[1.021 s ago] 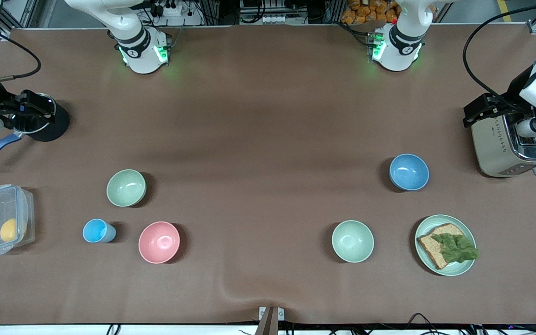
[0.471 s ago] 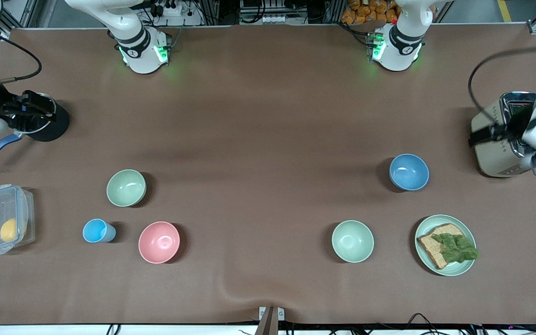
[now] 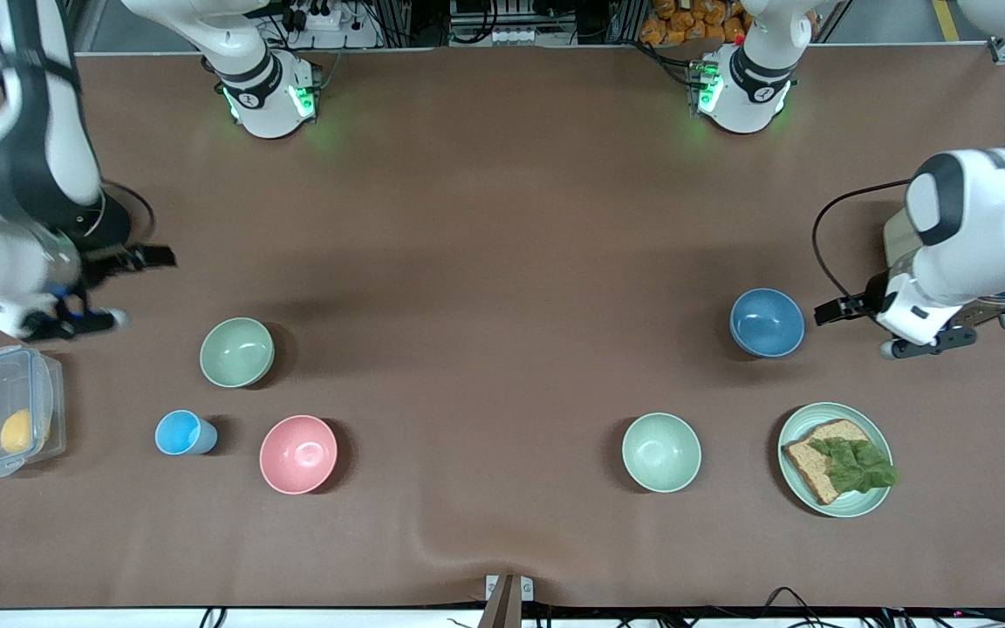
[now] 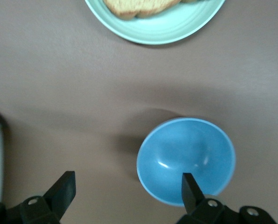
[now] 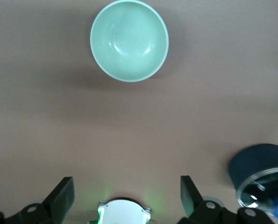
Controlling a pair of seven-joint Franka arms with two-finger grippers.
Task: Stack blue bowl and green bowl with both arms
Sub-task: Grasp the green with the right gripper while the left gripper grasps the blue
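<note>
Brown table (image 3: 502, 262): blue bowl (image 3: 767, 323), green bowl (image 3: 236, 351) upright; left gripper (image 4: 128, 189), right gripper (image 5: 127, 195) fingers spread, empty.

A brown counter (image 3: 502, 218) carries a pink bowl (image 3: 298, 453) with a small light-blue cup (image 3: 181, 433) just beside it, and a clear lidded container (image 3: 2, 410) with something yellow inside sits at the right arm's end. Toward the left arm's end a pale mint bowl (image 3: 661, 452) stands near a mint-green plate (image 3: 834, 460) holding a slice of bread (image 3: 819, 453) topped with lettuce (image 3: 856, 464). A silver toaster (image 3: 904, 249) sits farther from the camera than the plate, mostly covered.
</note>
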